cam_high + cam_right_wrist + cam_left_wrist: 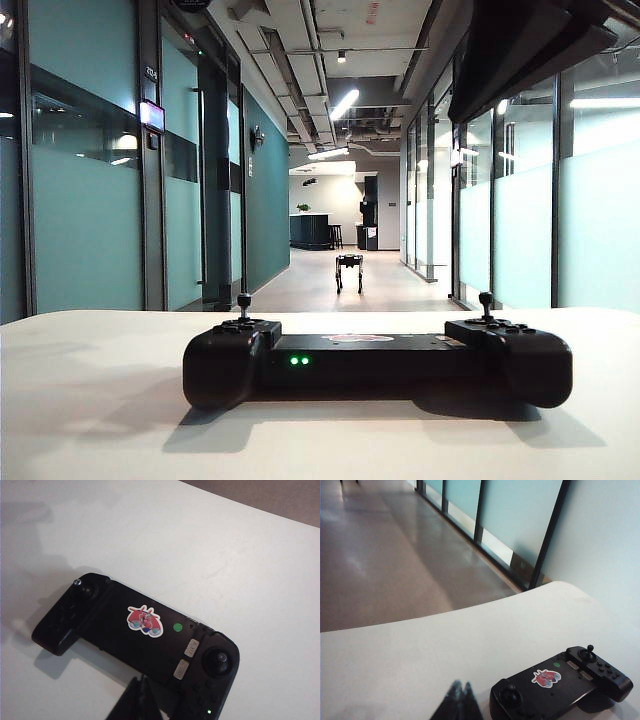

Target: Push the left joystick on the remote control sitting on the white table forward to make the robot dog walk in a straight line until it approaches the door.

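The black remote control [378, 365] lies on the white table [100, 400], green lights facing me. Its left joystick [243, 300] stands upright and untouched, and it also shows in the wrist views as the left joystick [510, 695] and the left joystick [78, 583]. The robot dog [348, 272] stands far down the corridor. My left gripper [461, 690] is shut and empty, hanging above the table beside the remote control [560, 685]. My right gripper [142, 682] is shut and empty, over the near edge of the remote control [140, 635].
Glass walls and doors line both sides of the corridor; I cannot tell which door is meant. A dark part of an arm [530, 45] hangs at the top right of the exterior view. The right joystick [486, 300] stands upright.
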`<action>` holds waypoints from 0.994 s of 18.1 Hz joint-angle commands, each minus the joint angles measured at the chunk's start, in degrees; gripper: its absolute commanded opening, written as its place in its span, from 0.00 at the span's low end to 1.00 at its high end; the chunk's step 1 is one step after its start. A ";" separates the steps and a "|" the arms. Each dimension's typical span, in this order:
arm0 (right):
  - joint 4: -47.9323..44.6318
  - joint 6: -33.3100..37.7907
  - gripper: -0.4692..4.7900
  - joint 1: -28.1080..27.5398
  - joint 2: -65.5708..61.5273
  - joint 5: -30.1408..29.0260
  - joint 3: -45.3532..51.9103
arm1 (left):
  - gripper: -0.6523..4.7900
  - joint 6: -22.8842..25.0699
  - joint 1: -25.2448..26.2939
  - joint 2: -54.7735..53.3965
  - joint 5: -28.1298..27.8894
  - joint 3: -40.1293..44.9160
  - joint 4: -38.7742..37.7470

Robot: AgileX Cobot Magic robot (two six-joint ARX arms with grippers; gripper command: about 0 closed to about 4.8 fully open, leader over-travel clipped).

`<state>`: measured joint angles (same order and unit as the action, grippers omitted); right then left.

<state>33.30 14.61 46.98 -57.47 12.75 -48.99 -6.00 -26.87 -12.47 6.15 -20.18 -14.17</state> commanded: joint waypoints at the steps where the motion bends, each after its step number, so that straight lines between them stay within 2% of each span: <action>1: -0.98 -0.09 0.09 0.02 0.17 0.37 -0.35 | 0.11 0.20 0.02 4.59 -1.25 3.39 1.44; 4: -2.27 0.00 0.09 -0.04 0.22 4.83 -0.33 | 0.11 0.20 0.02 9.09 -1.36 6.54 1.42; 6: -6.43 -1.95 0.09 0.39 2.32 5.99 2.36 | 0.11 0.24 0.02 11.43 -3.85 7.89 1.40; 9: -17.27 -3.50 0.09 0.33 9.01 4.04 9.94 | 0.11 1.70 0.00 12.24 -4.87 8.66 1.05; 11: -20.74 -7.89 0.09 0.26 14.45 2.27 14.80 | 0.11 1.75 0.02 12.24 -5.07 8.66 0.98; 14: -22.01 -10.45 0.09 0.26 23.12 -1.20 21.11 | 0.11 2.64 0.02 12.24 -5.07 8.66 0.96; 18: -22.14 -10.45 0.09 0.24 35.39 -1.51 29.46 | 0.11 2.60 0.02 12.24 -5.07 8.66 0.94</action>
<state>12.32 4.43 47.27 -24.45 11.42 -20.93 -3.66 -26.89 -0.21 1.23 -11.42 -13.98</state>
